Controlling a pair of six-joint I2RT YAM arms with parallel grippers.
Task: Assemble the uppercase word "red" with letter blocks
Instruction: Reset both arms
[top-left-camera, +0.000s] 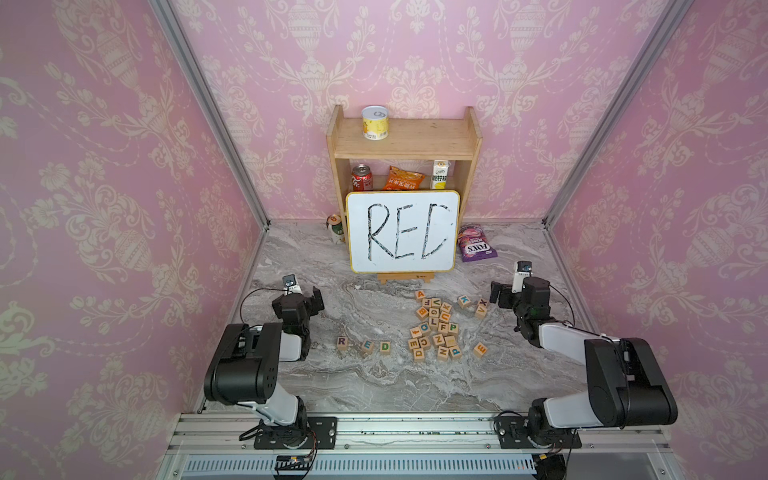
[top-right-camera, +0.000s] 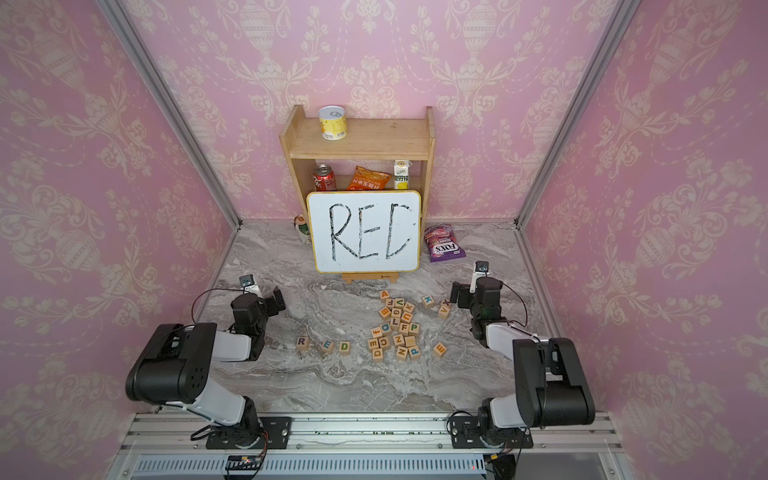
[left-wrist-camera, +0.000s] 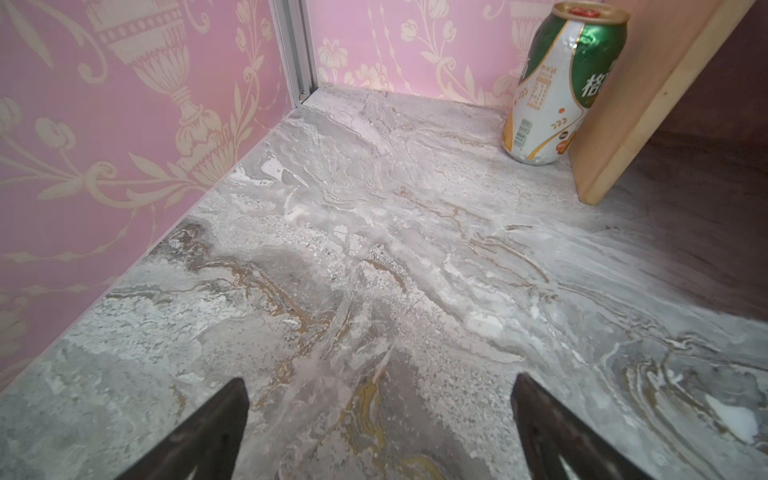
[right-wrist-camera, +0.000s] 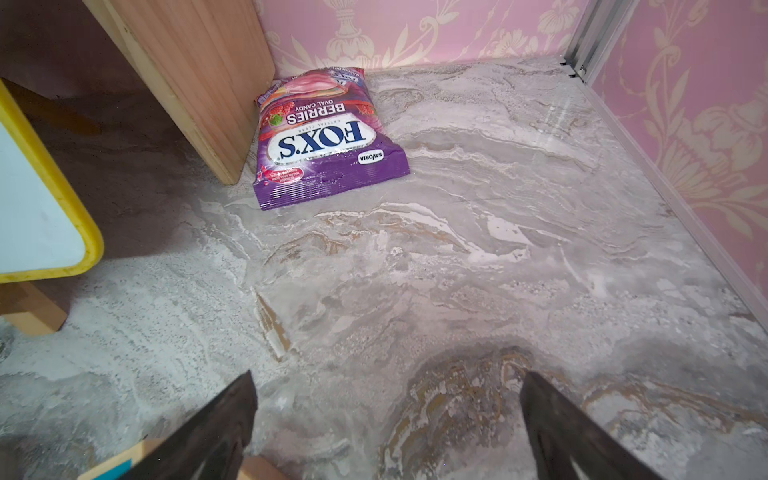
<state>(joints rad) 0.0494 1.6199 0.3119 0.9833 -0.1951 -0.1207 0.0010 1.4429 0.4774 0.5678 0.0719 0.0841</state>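
The R block (top-left-camera: 342, 342), E block (top-left-camera: 367, 345) and D block (top-left-camera: 385, 346) lie in a row on the table (top-left-camera: 374, 386), at about 8 o'clock from the pile (top-left-camera: 436, 328) of spare blocks. They read left to right like the board (top-left-camera: 402, 231) at 12 o'clock. R sits a little apart from E, and E is turned slightly out of line, so the word looks spelled but loosely.

The left end effector (left-wrist-camera: 381, 378) hangs at 9 o'clock of the table and the right end effector (right-wrist-camera: 389, 372) at 3 o'clock. Both have their fingers spread wide and hold nothing.

The cubes should be light, stiff and smooth-faced. They are best pinched from above across two opposite flat sides, since a grip on the corners would likely twist them.
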